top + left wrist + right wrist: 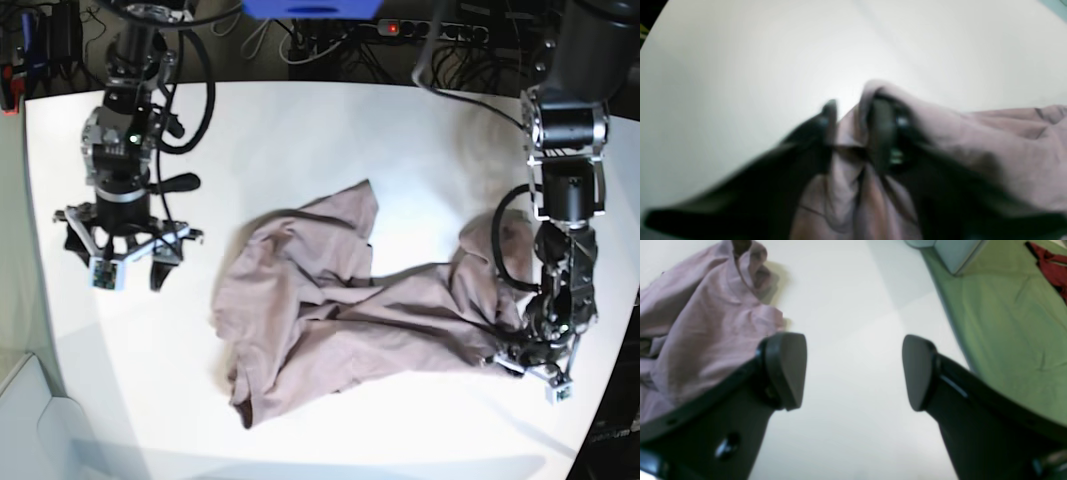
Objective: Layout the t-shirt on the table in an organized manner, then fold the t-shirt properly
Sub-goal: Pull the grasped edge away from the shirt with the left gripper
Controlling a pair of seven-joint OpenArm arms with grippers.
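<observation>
Closest to the lens, the left tool [853, 113] had cloth bunched between its two dark fingers [830, 113], its jaws partly parted with a fold of the t-shirt [990, 146] lying in the gap and draped over one finger; the blur made it impossible to tell whether the fabric was firmly pinched or slipping free. In the overhead view that tool [535, 360] sat at about 4 o'clock on the white counter [300, 130], touching the shirt's edge on that side.

The right tool [853, 373] hung with its jaws spread wide and nothing between them, only bare counter [853, 426] beneath. From above it [125, 250] stood at roughly 9 o'clock, well apart from the garment. A green sheet [1007, 323] lay beyond the counter's edge in its wrist view.

The t-shirt [340, 320] sprawled across the counter's middle, running from about 7 o'clock toward 3 o'clock, crumpled and heavily creased, one corner peaked up toward 12 o'clock. Neither sleeves nor collar could be picked out cleanly.

By this evidence the job stood at an early stage: the garment had not yet been spread flat, and all of the folding remained to be done.
</observation>
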